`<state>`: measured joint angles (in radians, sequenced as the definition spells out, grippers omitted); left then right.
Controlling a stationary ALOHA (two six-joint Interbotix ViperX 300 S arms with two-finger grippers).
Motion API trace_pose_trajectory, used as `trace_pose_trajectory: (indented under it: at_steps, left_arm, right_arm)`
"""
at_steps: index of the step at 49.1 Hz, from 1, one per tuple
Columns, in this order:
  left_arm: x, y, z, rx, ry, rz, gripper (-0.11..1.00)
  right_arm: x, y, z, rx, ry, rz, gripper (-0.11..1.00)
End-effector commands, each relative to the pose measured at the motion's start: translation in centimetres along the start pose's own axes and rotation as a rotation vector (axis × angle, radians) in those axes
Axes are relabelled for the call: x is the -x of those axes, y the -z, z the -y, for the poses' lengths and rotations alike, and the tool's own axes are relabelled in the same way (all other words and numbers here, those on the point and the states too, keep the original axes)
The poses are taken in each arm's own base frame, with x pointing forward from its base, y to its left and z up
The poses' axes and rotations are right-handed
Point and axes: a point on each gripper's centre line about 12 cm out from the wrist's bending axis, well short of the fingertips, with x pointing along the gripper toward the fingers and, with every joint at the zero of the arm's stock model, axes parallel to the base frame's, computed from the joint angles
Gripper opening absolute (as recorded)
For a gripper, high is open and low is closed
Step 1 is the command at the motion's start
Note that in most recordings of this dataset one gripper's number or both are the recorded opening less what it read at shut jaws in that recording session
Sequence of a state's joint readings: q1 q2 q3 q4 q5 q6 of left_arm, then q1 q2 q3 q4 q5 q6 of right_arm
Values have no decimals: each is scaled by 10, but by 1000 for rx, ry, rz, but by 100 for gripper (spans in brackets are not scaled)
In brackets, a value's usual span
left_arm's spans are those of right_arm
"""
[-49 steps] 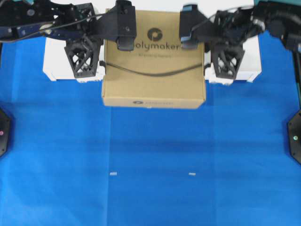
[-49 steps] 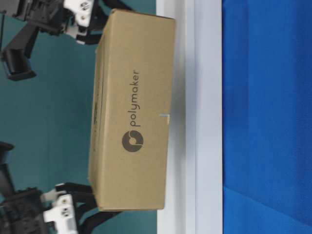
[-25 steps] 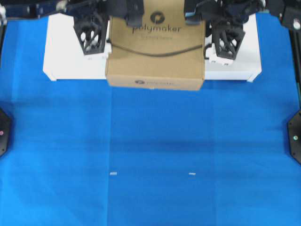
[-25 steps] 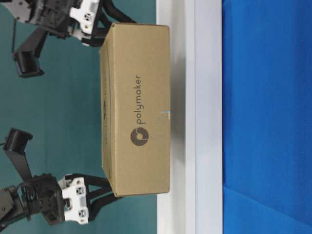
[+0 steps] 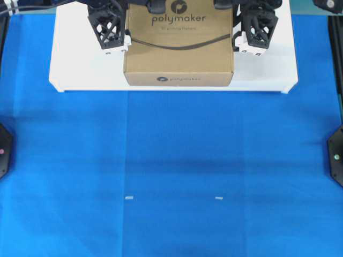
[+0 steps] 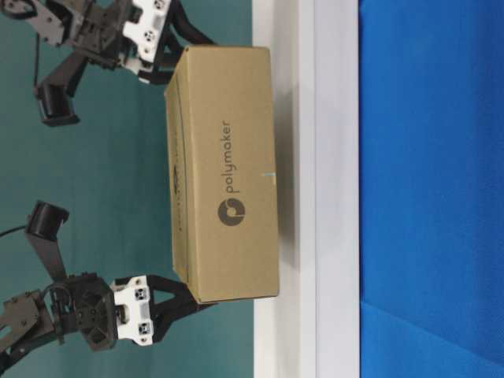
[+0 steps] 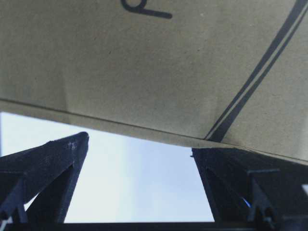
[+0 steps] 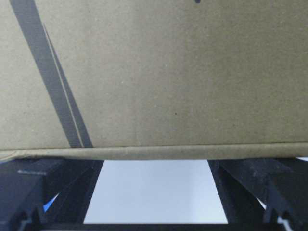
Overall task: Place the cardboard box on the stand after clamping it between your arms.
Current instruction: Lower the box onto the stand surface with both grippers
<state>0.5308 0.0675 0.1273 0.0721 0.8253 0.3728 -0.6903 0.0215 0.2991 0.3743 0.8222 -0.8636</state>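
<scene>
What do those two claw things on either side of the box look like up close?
Both the left gripper and the right gripper are matte black with an open triangular lattice pattern. White fittings with small dark holes join each to a blocky black wrist, and thin black cables trail along the arms.

At the top centre of your overhead view, the brown cardboard box (image 5: 178, 51), printed "polymaker" with a curved dark line, lies flat over the white stand (image 5: 80, 64). Your left gripper (image 5: 111, 28) and right gripper (image 5: 256, 29), jaws spread wide, press against its opposite sides.
</scene>
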Motion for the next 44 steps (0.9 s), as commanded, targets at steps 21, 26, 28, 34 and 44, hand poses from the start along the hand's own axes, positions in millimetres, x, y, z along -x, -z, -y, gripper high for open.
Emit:
trace_pose_trajectory:
  at_steps: [21,26,28,34,44]
  left_arm:
    - [26,-65,-27,19,-105,298,85]
    - [19,-65,-28,18,-102,286,85]
    - [16,-64,-29,17,-101,278,85]
    - [4,-56,-28,21,-92,248,85]
    - [-3,-49,-27,31,-84,224,85]
  right_arm:
    - [16,-62,19,0,9,228,98]
    - [11,-58,23,-9,-3,208,98]
    - [9,-57,24,-10,-5,205,98]
    - [3,-54,23,-3,-16,190,98]
    - [-14,-42,26,14,-42,147,98]
